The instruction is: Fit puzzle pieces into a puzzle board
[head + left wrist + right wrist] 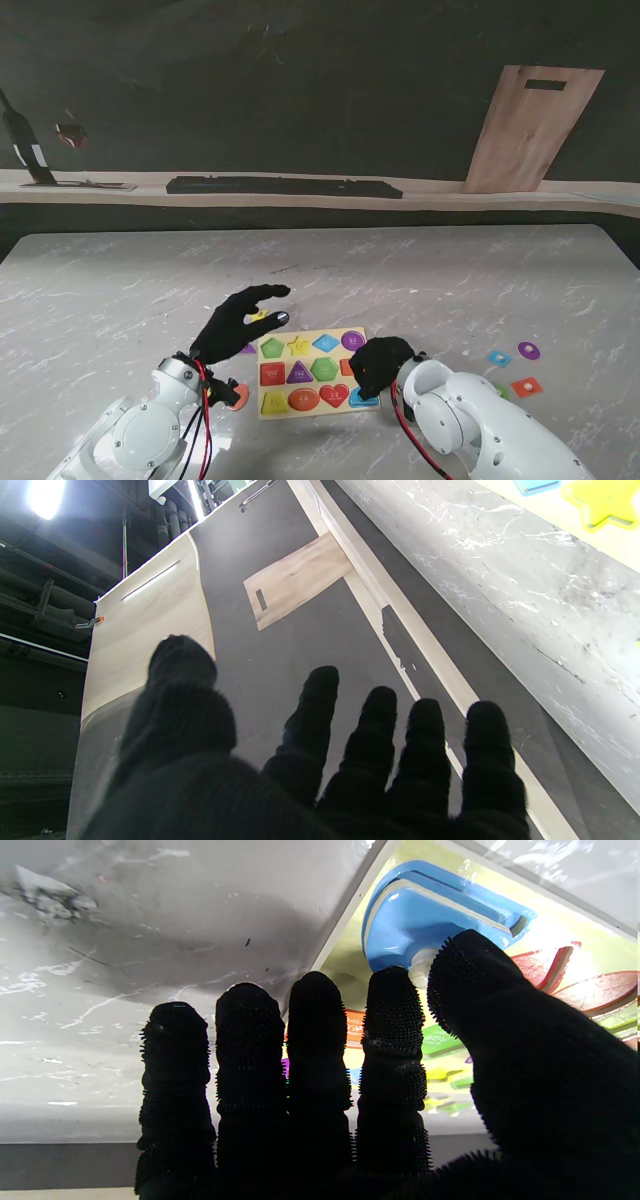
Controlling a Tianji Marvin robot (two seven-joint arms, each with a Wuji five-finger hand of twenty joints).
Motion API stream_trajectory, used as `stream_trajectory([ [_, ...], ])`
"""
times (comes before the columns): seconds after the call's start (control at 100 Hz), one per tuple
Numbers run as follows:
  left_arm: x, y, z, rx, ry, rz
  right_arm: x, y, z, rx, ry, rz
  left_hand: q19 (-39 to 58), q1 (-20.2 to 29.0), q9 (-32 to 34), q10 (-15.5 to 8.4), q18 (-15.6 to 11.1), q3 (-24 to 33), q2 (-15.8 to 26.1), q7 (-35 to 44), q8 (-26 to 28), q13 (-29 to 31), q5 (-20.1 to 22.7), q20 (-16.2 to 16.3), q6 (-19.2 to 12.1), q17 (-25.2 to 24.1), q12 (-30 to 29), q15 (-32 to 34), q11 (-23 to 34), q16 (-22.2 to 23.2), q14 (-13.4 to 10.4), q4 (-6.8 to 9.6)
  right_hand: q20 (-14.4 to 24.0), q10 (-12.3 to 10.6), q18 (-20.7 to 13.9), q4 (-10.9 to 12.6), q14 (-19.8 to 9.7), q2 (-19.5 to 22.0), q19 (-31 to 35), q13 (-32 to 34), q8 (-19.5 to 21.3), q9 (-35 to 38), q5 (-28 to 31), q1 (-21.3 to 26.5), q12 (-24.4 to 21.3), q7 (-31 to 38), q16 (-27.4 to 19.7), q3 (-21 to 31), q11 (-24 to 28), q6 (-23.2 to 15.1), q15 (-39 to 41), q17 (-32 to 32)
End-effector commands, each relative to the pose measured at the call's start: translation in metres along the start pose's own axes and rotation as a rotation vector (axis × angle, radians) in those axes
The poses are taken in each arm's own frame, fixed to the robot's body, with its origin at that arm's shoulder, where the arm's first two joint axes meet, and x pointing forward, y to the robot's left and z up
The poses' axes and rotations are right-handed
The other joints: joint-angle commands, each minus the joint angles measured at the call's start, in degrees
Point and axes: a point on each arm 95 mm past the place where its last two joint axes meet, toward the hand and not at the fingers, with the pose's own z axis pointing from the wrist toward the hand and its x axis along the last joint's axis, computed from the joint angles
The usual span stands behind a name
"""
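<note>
My left hand [235, 322] raised off the table, black-gloved fingers [380, 740] spread and holding nothing, my right hand [380, 364] palm-down, thumb and forefinger [395, 1050] pinched together, white forearms below.

Table [420, 270]: grey-white marbled top. Puzzle board [311, 343]: yellow, laid flat near the front edge, most recesses filled with coloured shapes. Loose pieces, laid directly on the top to the right of the board: blue piece [498, 357], purple round piece [528, 350], orange-red piece [525, 386]. One orange piece [240, 396] is seen left of the board.
</note>
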Motion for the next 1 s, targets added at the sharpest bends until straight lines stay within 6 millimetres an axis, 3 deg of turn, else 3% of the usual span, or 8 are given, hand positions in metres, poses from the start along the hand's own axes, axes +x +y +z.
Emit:
stream_trajectory([
  [0.0, 0.0003, 0.0017, -0.0004, -0.004, 0.0, -0.007, 0.003, -0.0092, -0.0011, 0.023, 0.008, -0.007, -0.5, 0.5, 0.5, -1.4, 0.2, -1.5, 1.5, -0.8, -0.2, 1.9, 1.1, 1.2, -1.7, -0.3, -0.1, -1.4, -1.1, 0.5, -1.3, -0.58, 1.4, 1.4, 1.9, 2.3, 0.6, 1.1, 2.2, 0.6, -0.1, 0.9, 3.0, 2.0, 0.3, 1.8, 0.1, 5.5, 1.8, -4.3, 1.6, -0.5],
  [0.48, 0.0001, 0.0014, -0.0004, -0.003, -0.004, -0.006, 0.0045, -0.0139, -0.0024, 0.02, 0.018, -0.034, -0.6, 0.5, 0.4, -1.4, 0.2, -1.5, 1.6, -0.8, -0.2, 1.8, 1.0, 1.1, -1.7, -0.4, -0.1, -1.5, -1.2, 0.4, -1.3, -0.58, 1.2, 0.8, 1.7, 2.2, 0.6, 1.9, 1.8, -0.3, -0.2, 0.0, 1.7, 1.2, 0.3, 1.3, -0.1, 4.8, 1.4, -5.0, 1.1, -1.2],
  [0.71, 0.0, 0.0013, -0.0005, -0.003, -0.004, -0.005, 0.0037, -0.0161, -0.0016, -0.004, -0.011, -0.05, -0.6, 0.6, 0.4, -1.2, 0.3, -1.5, 1.6, -0.9, -0.2, 1.8, 1.1, 1.1, -1.6, -0.3, -0.2, -1.5, -1.2, 0.4, -1.2, -0.57, 0.6, 1.2, 1.6, -0.2, 1.1, 3.2, 1.1, -2.1, -0.5, -2.1, -0.8, -3.6, 1.1, -0.1, -0.5, -1.9, 0.5, -2.2, -0.1, -2.7],
  [0.82, 0.0, 0.0012, -0.0005, -0.001, -0.003, -0.005, 0.0029, -0.0166, -0.003, -0.015, -0.023, -0.084, -0.6, 0.5, 0.4, -1.3, 0.3, -1.5, 1.7, -0.9, -0.2, 1.7, 1.1, 1.1, -1.6, -0.4, -0.2, -1.5, -1.2, 0.4, -1.2, -0.57, 0.3, 1.4, 1.8, 1.5, 0.9, 4.2, 1.0, -3.0, 4.7, -3.5, 0.4, -9.1, 1.2, -6.9, -0.6, -2.7, 0.2, 1.2, -0.5, -3.4],
  [0.88, -0.0001, 0.0012, -0.0004, -0.001, -0.003, -0.006, 0.0022, -0.0167, -0.004, -0.016, -0.027, -0.099, -0.6, 0.5, 0.5, -1.3, 0.3, -1.5, 1.7, -0.9, -0.2, 1.8, 1.2, 1.1, -1.6, -0.4, -0.2, -1.5, -1.2, 0.4, -1.2, -0.58, 0.3, 1.7, 1.8, 4.1, 1.0, 5.1, 0.9, -3.2, 6.8, -3.9, 0.7, -11.0, 1.2, -9.2, -0.6, -3.1, 0.3, 2.9, -0.5, -3.6],
  [0.9, -0.0001, 0.0012, -0.0004, -0.001, -0.003, -0.006, 0.002, -0.0167, -0.0044, -0.015, -0.029, -0.102, -0.7, 0.5, 0.5, -1.2, 0.3, -1.5, 1.7, -0.9, -0.2, 1.8, 1.2, 1.1, -1.6, -0.4, -0.2, -1.5, -1.2, 0.4, -1.2, -0.58, 0.4, 1.8, 1.8, 5.0, 0.9, 4.9, 0.9, -3.3, 10.6, -4.1, 0.9, -11.4, 1.2, -11.2, -0.6, -3.6, 0.3, 3.4, -0.5, -3.6],
  [0.99, -0.0001, 0.0013, -0.0003, -0.001, -0.005, -0.01, 0.0007, -0.0172, -0.0061, -0.014, -0.035, -0.096, -0.6, 0.4, 0.5, -1.2, 0.3, -1.5, 1.8, -0.9, -0.2, 1.8, 1.2, 1.1, -1.6, -0.4, -0.2, -1.5, -1.2, 0.4, -1.2, -0.58, 0.3, 1.9, 1.6, 5.0, 0.8, 4.2, 0.6, -3.7, 11.9, -4.8, 0.2, -12.2, 1.2, -12.2, -0.5, -4.1, 0.3, 4.0, -0.6, -3.9],
])
